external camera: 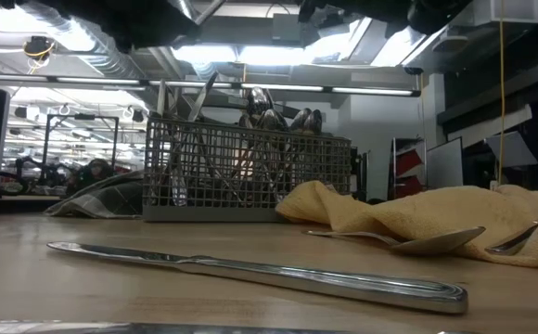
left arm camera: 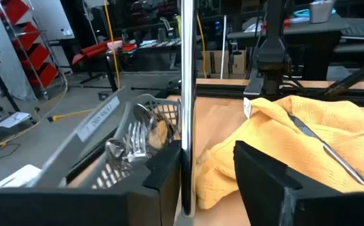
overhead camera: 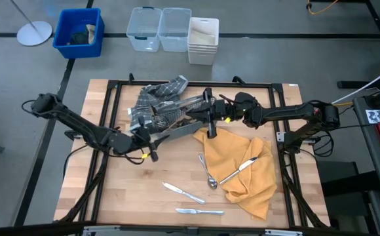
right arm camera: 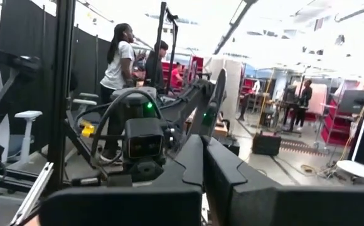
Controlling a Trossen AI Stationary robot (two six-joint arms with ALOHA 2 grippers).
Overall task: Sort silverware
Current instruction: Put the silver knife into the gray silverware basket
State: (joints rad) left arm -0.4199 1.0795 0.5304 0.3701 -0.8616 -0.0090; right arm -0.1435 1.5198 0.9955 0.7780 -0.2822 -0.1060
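A knife (overhead camera: pixel 180 129) hangs upright above the table's middle, between my two grippers. My right gripper (overhead camera: pixel 208 119) is shut on its upper end. My left gripper (overhead camera: pixel 152 136) stands open around its lower end. Behind them the grey mesh caddy (overhead camera: pixel 167 115) holds several pieces of silverware standing on end (external camera: pixel 269 116). On the yellow cloth (overhead camera: pixel 246 174) lies a knife (overhead camera: pixel 241 170). A spoon (overhead camera: pixel 208 174) rests partly on the cloth's edge. Two more knives (overhead camera: pixel 182 192) (overhead camera: pixel 200 211) lie flat on the wood near the front edge. My left gripper (left arm camera: pixel 208 154) is open. The knife (left arm camera: pixel 186 94) runs upright close along the inner face of one finger (left arm camera: pixel 167 179); whether it touches that finger I cannot tell. My right gripper (right arm camera: pixel 204 150) pinches the knife near its upper end between its two shut fingers, coming level from the table's right. A short piece (right arm camera: pixel 219 91) sticks out past the fingers. The knife is lifted clear of the table.
A plaid cloth (overhead camera: pixel 158 92) lies behind the caddy at the table's far side. Blue (overhead camera: pixel 78 33), clear (overhead camera: pixel 158 27) and white (overhead camera: pixel 203 39) bins stand on the floor beyond the far edge. People stand far off in the room (right arm camera: pixel 116 59). Bare wood (overhead camera: pixel 124 190) lies at the front left.
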